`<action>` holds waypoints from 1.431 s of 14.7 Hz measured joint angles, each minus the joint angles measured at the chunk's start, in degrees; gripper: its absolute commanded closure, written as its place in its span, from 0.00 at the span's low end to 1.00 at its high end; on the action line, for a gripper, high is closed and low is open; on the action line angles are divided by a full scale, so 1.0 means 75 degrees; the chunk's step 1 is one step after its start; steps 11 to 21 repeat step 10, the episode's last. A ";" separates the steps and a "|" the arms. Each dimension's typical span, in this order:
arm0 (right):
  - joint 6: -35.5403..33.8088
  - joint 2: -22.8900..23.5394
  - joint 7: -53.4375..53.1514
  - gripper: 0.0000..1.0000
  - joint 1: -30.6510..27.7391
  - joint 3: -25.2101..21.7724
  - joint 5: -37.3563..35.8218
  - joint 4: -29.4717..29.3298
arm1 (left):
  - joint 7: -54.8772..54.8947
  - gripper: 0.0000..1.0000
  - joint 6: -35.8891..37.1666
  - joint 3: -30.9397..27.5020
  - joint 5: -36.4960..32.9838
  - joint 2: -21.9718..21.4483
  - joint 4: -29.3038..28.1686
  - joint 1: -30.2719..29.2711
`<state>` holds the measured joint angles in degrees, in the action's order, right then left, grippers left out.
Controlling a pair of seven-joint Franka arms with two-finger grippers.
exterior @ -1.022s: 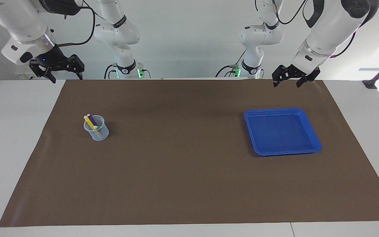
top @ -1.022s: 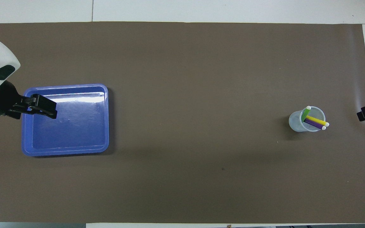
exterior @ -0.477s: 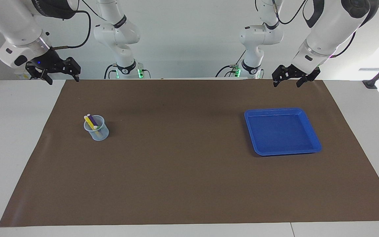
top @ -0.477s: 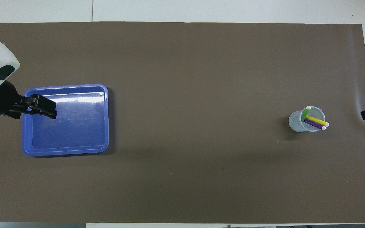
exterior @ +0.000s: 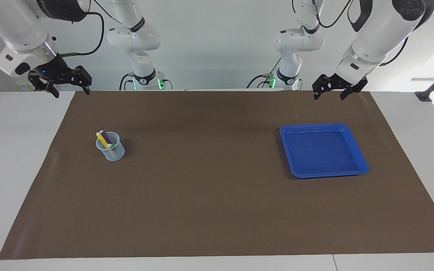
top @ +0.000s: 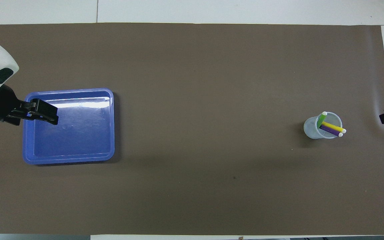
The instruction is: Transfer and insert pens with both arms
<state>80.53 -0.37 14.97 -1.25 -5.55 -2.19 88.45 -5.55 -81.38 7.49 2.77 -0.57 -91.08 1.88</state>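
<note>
Seemingly all three pens [top: 330,127] stand in the clear cup [exterior: 110,147], so the right gripper [exterior: 68,87] and left gripper [exterior: 329,92], both raised with jaws apart and empty, should simply stay clear.

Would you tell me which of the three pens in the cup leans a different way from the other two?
The green pen: its capped end tips away from the robots, while the yellow pen and purple pen lean together toward the right arm's end.
</note>
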 measured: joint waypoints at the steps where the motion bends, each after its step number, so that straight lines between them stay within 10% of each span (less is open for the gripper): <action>1: 0.0000 0.0000 0.0000 0.00 0.0049 -0.0002 0.0000 0.0000 | 0.0000 0.00 0.0000 -0.0020 0.0000 0.0000 0.0000 -0.0009; 21: 0.0000 -0.0010 0.0000 0.00 0.0133 -0.0019 -0.0001 0.0001 | -0.0001 0.00 0.0000 -0.0041 0.0000 0.0000 0.0000 -0.0015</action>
